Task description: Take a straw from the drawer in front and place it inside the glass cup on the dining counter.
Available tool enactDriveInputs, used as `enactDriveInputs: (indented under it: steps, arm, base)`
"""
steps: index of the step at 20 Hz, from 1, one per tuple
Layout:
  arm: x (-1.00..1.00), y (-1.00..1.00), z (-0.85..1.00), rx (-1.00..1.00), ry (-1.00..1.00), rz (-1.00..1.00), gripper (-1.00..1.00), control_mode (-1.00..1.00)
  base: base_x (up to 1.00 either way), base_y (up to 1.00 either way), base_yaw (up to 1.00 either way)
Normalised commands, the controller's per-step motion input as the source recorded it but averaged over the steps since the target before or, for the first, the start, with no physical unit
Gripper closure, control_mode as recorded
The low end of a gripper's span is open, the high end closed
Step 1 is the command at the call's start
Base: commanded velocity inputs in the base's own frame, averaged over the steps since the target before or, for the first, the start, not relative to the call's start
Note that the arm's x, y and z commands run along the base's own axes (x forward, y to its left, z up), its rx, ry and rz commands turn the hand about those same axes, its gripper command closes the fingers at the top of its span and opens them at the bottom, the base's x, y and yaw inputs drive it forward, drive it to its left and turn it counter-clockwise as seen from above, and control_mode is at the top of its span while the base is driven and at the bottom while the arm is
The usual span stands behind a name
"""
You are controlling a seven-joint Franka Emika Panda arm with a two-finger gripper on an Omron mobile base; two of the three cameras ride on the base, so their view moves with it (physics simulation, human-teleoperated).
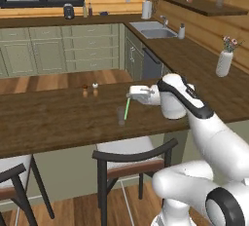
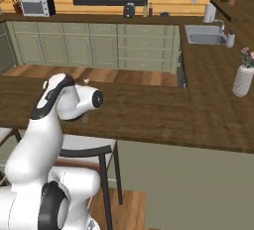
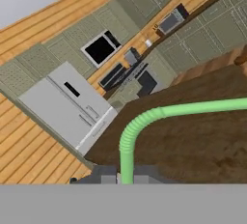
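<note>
Straw [image 1: 127, 108] hangs light green from the gripper [image 1: 132, 94], whose fingers are closed on its upper end above the dining counter [image 1: 58, 118]; in the left base view the stick slants down and slightly left, its lower end meeting the rim of the glass cup [image 1: 120, 115], a faint clear tumbler standing on the dark wood top (whether the tip is already inside the glass or just at its edge cannot be told). Just behind the cup, farther from the robot, stand two small shakers [image 1: 90, 90], one brown and one white, near each other and apart from the glass. The arm reaches forward over the counter with the white hand turned toward the left. In the hand view the straw [image 3: 144, 126] rises from between the finger tips at the bottom, bends at its ribbed joint and runs off to the right edge across the brown counter [image 3: 193, 136], with a grey fridge [image 3: 67, 105] and sage-green cabinets beyond. On the far side counter a white vase [image 1: 224, 62] with flowers stands by the wall, and a sink [image 1: 153, 29] lies in the corner counter. Two dark-framed stools [image 1: 131, 159] sit tucked under the near edge of the dining counter
</note>
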Motion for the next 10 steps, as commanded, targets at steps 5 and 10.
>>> enactDriveInputs:
  steps: [5, 10]
  arm:
    - [0.32, -0.25, 0.00, 0.00, -0.03, 0.22, 1.00, -1.00]
    - [0.29, -0.16, -0.05, 0.00, -0.11, 0.20, 1.00, -1.00]
  base:
    - [0.00, 0.00, 0.00]
    - [0.00, 0.00, 0.00]
